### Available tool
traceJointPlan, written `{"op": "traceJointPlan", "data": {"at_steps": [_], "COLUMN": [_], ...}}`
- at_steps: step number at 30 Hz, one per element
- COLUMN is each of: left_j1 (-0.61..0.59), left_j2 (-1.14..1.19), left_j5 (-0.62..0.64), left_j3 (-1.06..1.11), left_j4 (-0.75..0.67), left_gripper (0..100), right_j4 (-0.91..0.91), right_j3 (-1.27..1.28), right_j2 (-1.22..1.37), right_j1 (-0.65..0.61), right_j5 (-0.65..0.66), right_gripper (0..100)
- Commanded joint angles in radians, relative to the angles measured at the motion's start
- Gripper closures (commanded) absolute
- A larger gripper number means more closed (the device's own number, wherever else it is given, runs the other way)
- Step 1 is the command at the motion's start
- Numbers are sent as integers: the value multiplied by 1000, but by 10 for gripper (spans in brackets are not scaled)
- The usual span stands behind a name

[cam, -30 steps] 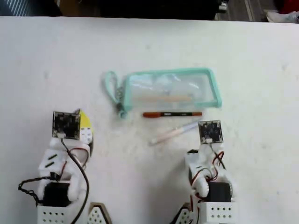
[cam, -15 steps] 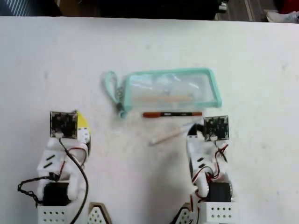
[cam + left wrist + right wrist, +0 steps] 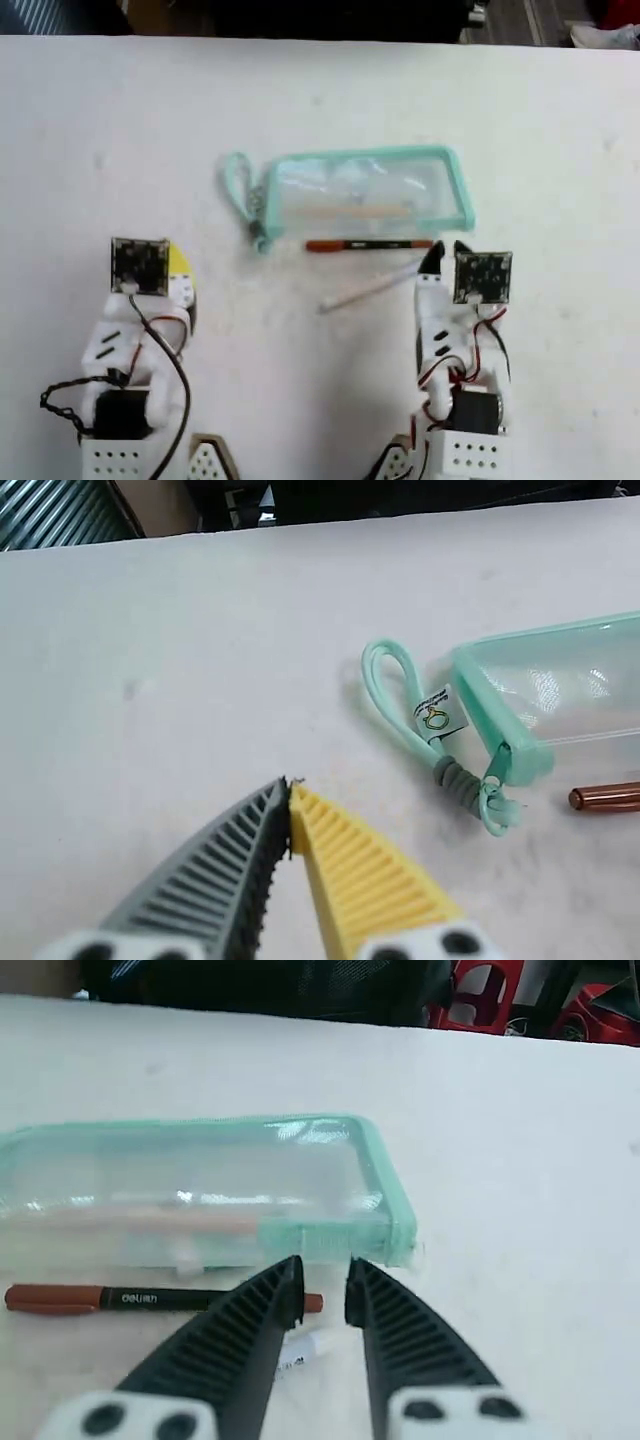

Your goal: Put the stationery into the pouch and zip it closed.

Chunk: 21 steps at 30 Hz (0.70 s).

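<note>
Right wrist view: right fingers (image 3: 250, 1340) slightly parted, empty, near one end of the brown marker pen (image 3: 150, 1300) — just beside the transparent mint-edged zip pouch (image 3: 200, 1185). Left fingers (image 3: 350, 870) clenched together, empty — over the white worktop (image 3: 150, 660).

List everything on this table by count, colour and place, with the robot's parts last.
pouch: one, mint green with clear sides, lying flat mid-table.
stick: one, pale wood colour, inside the pouch.
marker: one, reddish brown, on the table alongside the pouch, on the arms' side.
pen: one, clear and whitish, slanted, nearer the arms than the marker.
table: one, white.
left gripper: one, grey and yellow, shut, over bare table to the side of the pouch.
right gripper: one, black, slightly open, by the marker's end near the pouch's corner.
</note>
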Motion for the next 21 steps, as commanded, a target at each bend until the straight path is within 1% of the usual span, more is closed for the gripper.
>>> {"op": "traceJointPlan", "data": {"at_steps": [1, 4, 13, 15, 17, 19, 21], "left_j1": [8, 8, -15, -16, -31, -47, -51], "left_j2": [-5, -5, -5, -5, -4, -4, -4], "left_j5": [11, 9, 6, 6, 6, 6, 6], "left_j3": [-17, -17, -17, -21, -32, -37, -38], "left_j4": [-8, -8, -2, 0, 2, 2, 2], "left_gripper": [976, 976, 976, 967, 937, 920, 926], "right_j4": [38, 42, 65, 97, 122, 145, 153], "right_j3": [9, 9, 3, 0, -5, -17, -18], "right_j2": [-1, -1, -1, -1, -1, -1, -1], "right_j1": [7, 7, 2, -41, -84, -102, -105], "right_j5": [97, 103, 123, 164, 190, 192, 193], "right_gripper": [925, 946, 946, 946, 947, 947, 948]}}
